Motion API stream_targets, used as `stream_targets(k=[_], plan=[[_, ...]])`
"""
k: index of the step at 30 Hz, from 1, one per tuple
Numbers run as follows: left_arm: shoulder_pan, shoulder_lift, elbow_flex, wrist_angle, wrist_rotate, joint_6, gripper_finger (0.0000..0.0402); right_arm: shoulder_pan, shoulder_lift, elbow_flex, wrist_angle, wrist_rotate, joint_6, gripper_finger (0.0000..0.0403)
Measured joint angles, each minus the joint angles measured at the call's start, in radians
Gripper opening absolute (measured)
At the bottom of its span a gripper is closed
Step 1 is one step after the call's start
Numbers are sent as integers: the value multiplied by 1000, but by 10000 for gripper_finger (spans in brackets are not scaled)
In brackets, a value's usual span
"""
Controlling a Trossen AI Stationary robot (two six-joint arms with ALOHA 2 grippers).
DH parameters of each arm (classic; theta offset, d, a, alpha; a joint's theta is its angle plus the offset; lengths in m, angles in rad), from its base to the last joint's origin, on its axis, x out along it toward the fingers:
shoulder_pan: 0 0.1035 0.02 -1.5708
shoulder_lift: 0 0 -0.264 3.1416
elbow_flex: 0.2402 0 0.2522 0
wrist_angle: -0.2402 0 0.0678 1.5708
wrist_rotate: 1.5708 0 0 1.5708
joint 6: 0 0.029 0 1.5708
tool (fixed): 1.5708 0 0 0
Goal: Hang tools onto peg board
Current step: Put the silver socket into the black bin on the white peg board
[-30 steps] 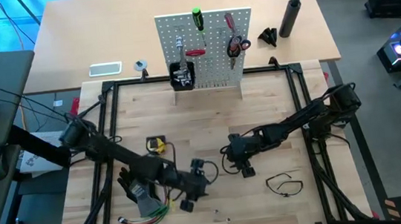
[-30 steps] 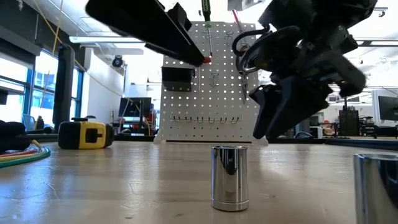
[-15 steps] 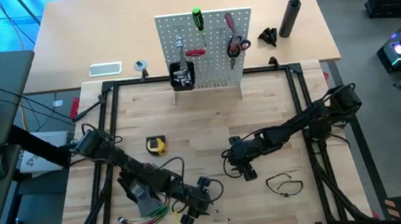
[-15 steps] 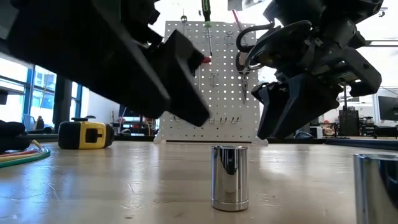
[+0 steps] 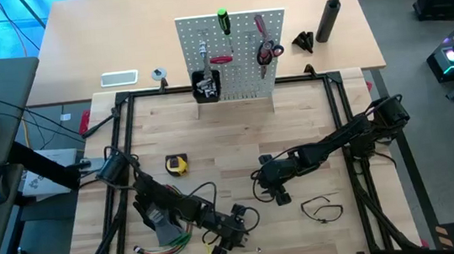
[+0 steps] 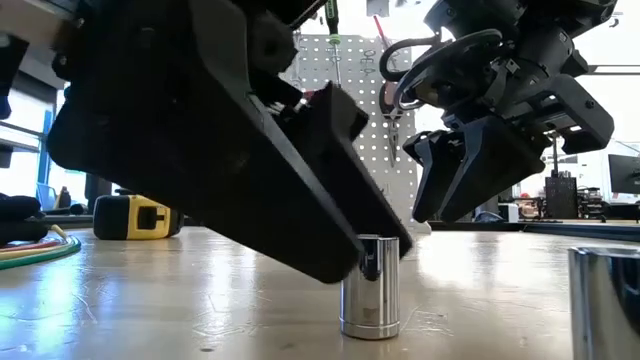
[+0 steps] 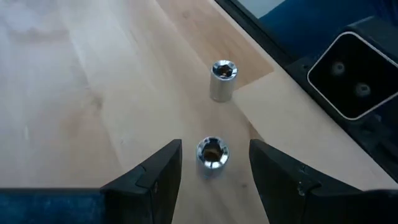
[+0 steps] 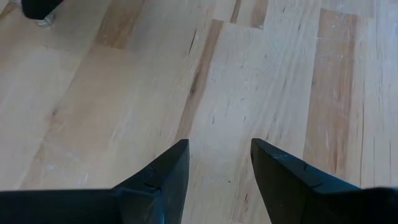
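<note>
Worktop (image 5: 236,134) of pale wood carries everything, with the peg board (image 5: 234,58) standing upright at its far edge. On that board hang a green-handled screwdriver (image 5: 222,20), a red-handled screwdriver (image 5: 259,25), red-handled scissors (image 5: 267,52) and another red-handled tool (image 5: 221,60), above a small black bin (image 5: 206,85) with a silver tool in it.

Both arms are down over the near half. The left gripper (image 5: 233,236) is low at the near edge, jaws spread with one small metal socket (image 7: 212,154) standing between them; I cannot tell whether they touch it. A second socket (image 7: 222,79) stands upright to the right and nearer the near edge, apart from the first. In the low view the left gripper's dark body hides the upper part of a socket. The right gripper (image 5: 278,191) hangs near the worktop's middle, jaws spread over bare wood, holding nothing.

Black gloves (image 5: 159,220) and a bundle of coloured wires (image 5: 165,248) lie at the near left, under the left arm. A yellow tape measure (image 5: 178,163) sits just beyond them. A thin black loop (image 5: 322,209) lies at the near right, well apart from both grippers.
</note>
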Motion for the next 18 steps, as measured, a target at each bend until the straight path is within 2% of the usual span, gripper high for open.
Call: stream_targets(k=[7, 18], plan=[[0, 52, 37, -7, -6, 1, 176, 4, 0, 0, 2, 0, 0, 168], [1, 53, 37, -9, -25, -2, 93, 13, 0, 0, 10, 0, 0, 168]])
